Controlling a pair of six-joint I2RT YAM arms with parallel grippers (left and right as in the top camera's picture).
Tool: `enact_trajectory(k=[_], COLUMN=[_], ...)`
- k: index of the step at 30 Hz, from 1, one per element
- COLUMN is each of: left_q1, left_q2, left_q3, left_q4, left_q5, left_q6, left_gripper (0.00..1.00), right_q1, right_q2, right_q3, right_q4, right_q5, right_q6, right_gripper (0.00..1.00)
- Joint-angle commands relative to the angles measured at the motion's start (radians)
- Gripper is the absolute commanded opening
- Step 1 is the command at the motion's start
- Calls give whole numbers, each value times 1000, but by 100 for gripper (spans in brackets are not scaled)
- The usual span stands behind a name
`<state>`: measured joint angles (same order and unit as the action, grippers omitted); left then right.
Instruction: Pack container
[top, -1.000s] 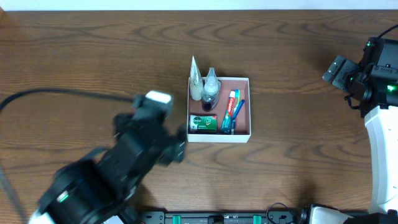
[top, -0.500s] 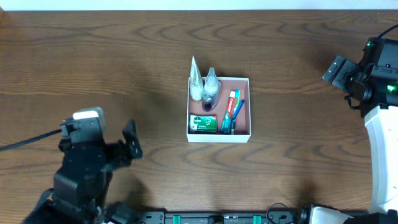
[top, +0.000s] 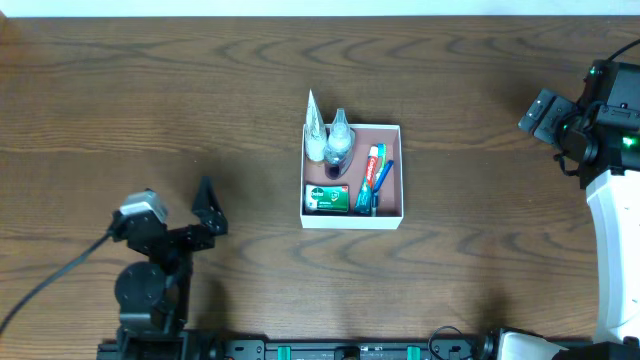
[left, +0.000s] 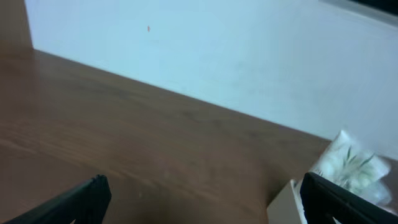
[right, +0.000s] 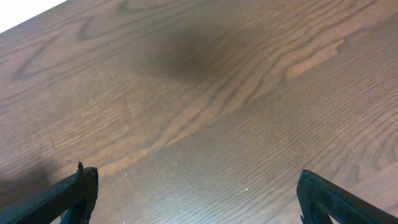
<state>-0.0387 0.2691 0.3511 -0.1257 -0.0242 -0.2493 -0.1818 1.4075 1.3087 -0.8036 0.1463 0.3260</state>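
The container (top: 351, 219), a shallow white-walled box with a pinkish-brown floor, sits mid-table. In it are a white tube (top: 315, 128), a clear bottle with purple liquid (top: 340, 143), a green box (top: 328, 198), a toothpaste tube (top: 373, 167) and a blue toothbrush (top: 383, 180). My left gripper (top: 188, 214) is open and empty at the front left, well away from the container. Its wrist view (left: 202, 200) shows the container's corner (left: 283, 200) and the white tube (left: 348, 165) at the right. My right gripper (top: 546, 113) is open and empty at the far right, over bare wood (right: 199, 194).
The dark wooden table (top: 160, 90) extends around the container on all sides. A pale wall (left: 217, 56) lies beyond its far edge. The right arm's white body (top: 612, 240) stands along the right edge.
My left arm has pulled back from beside the container's left wall to the front left of the table. The right arm and the container's contents have not moved.
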Motion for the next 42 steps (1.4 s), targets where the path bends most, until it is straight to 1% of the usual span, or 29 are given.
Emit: enact_trajectory(k=[1, 10, 15, 42], left_q1=[30, 62, 62, 62], left_q2=[-87, -262, -267, -264], left_q3=[-111, -288, -342, -347], left_q4=[40, 64, 60, 61], left_q5=[85, 88, 88, 88], left_q6=[8, 2, 2, 2], left_gripper=[98, 98, 98, 98], right_q1=[-5, -5, -5, -5], right_q2=[5, 5, 5, 5], right_q3=[4, 4, 4, 4], right_q4=[-1, -1, -1, -1], right_q5=[0, 0, 0, 0], right_q6=[10, 10, 10, 10], right_gripper=[99, 99, 99, 99])
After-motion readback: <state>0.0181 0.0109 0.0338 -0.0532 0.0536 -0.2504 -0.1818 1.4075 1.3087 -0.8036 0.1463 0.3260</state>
